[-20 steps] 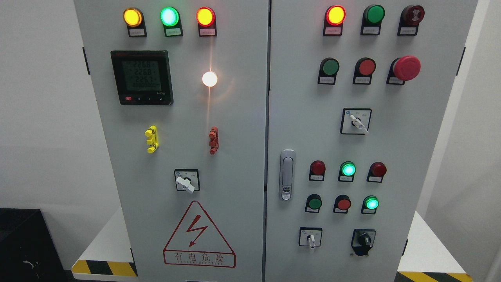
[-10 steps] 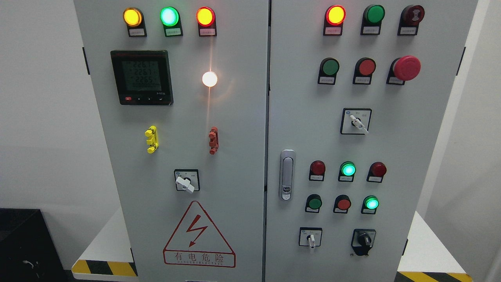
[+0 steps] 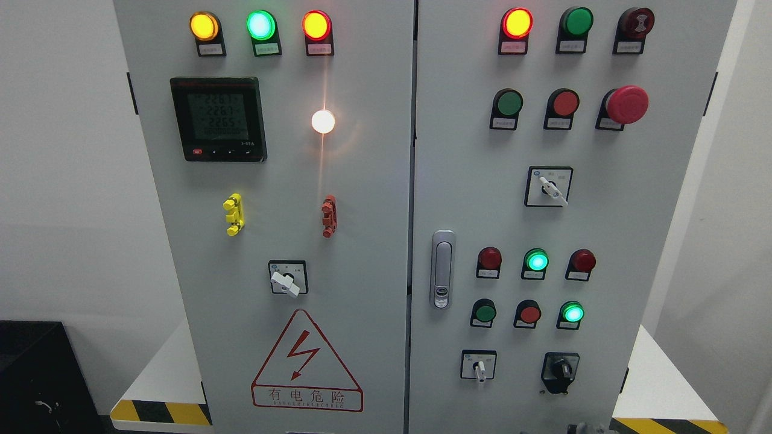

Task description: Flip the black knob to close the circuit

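Only a small grey tip of a hand (image 3: 580,427) was seen at the bottom edge, its side and finger state not discernible. Just above it, the black knob (image 3: 561,369) was mounted untouched at the lower right of the grey cabinet (image 3: 374,181), right of a white selector switch (image 3: 479,366).

Black knob (image 3: 561,369): I see it at the lower right, handle near upright.
Grey fingertips (image 3: 582,428): barely showing at the bottom edge, below the knob.
Green lamp (image 3: 572,313): lit above.
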`<action>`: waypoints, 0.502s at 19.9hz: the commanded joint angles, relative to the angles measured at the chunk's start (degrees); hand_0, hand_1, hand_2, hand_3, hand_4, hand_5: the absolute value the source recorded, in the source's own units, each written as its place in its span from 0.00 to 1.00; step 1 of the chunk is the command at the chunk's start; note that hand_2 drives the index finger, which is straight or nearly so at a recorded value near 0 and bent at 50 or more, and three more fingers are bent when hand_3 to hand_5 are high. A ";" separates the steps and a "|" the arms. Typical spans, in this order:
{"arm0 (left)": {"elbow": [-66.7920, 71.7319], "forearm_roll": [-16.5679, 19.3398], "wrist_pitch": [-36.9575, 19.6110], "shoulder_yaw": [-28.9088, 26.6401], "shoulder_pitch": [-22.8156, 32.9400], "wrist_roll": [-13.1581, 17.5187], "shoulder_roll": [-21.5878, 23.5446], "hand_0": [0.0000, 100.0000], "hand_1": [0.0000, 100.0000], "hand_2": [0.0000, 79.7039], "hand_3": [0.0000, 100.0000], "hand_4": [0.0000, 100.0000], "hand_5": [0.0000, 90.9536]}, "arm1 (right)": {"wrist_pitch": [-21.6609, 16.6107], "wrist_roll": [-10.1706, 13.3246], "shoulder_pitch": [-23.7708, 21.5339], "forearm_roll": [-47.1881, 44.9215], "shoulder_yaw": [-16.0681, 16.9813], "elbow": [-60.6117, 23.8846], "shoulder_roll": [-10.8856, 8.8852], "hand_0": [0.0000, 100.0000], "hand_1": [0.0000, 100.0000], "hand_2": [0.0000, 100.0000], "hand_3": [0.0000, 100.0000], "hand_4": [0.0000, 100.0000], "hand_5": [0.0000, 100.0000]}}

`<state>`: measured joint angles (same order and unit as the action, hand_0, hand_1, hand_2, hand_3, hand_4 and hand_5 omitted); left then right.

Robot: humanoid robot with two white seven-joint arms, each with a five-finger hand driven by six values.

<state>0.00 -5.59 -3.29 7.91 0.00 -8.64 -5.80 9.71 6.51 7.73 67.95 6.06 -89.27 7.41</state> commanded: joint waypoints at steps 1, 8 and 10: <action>-1.76 -0.03 0.04 0.00 1.32 0.03 0.00 0.12 0.56 0.00 0.00 0.00 0.00 | 0.05 -0.10 2.28 0.95 3.17 0.06 0.23 0.00 0.15 0.89 0.99 0.89 0.98; -1.76 -0.03 0.04 0.00 1.32 0.03 0.00 0.12 0.56 0.00 0.00 0.00 0.00 | 0.05 -0.10 3.78 2.36 4.57 0.15 0.23 0.00 0.16 0.89 0.99 0.89 0.97; -1.76 0.06 0.04 0.00 1.32 0.03 0.00 0.12 0.56 0.00 0.00 0.00 0.00 | 0.05 -0.10 4.13 2.36 4.75 0.33 0.32 0.00 0.16 0.89 0.99 0.89 0.97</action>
<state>0.00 -5.58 -3.29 7.91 0.00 -8.64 -5.80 9.71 6.44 10.70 69.68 8.47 -89.18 7.56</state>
